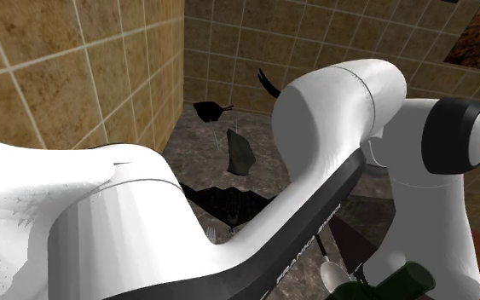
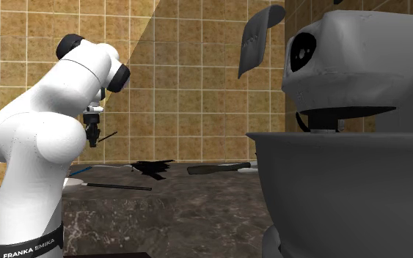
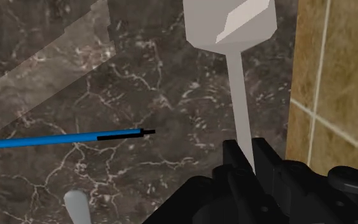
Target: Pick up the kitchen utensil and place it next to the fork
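White arm (image 2: 43, 139) stands over the dark marble counter (image 3: 139, 76), close to a tiled wall (image 3: 336, 76). Pale spatula (image 3: 234, 25) is up in the air, its thin handle clamped btw. the jaws of the black gripper (image 3: 247, 153). Blue pen (image 3: 56, 138) lies on counter, apart.

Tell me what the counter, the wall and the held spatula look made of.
Counter: dark smooth stone, likely marble, by its white veins. Wall: tan mottled tiles with pale grout lines. Spatula, clasped by the fingers: plain matte light grey; material unclear.
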### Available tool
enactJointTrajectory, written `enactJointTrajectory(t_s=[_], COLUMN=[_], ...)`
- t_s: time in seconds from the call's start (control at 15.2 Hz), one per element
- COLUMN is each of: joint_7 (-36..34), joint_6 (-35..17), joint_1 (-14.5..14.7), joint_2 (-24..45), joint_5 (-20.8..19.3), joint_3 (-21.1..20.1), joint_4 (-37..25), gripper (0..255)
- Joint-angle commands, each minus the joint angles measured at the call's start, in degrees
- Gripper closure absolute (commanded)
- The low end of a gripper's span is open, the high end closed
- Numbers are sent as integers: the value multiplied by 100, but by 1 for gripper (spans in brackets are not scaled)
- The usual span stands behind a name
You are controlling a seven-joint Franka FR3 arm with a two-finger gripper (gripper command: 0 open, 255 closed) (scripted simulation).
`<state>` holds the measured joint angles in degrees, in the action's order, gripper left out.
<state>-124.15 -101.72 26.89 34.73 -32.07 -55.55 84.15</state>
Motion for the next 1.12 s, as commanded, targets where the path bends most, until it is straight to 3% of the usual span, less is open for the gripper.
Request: enactJointTrajectory(t_s=[0.0,1.06], joint_7=[-62,-326], joint_6=[-16,-842], joint_1=[148,156], joint_2=[148,510], joint_5=[-97,-442], joint_3=[84,334], joint_4=[-104,500], gripper=[255,255])
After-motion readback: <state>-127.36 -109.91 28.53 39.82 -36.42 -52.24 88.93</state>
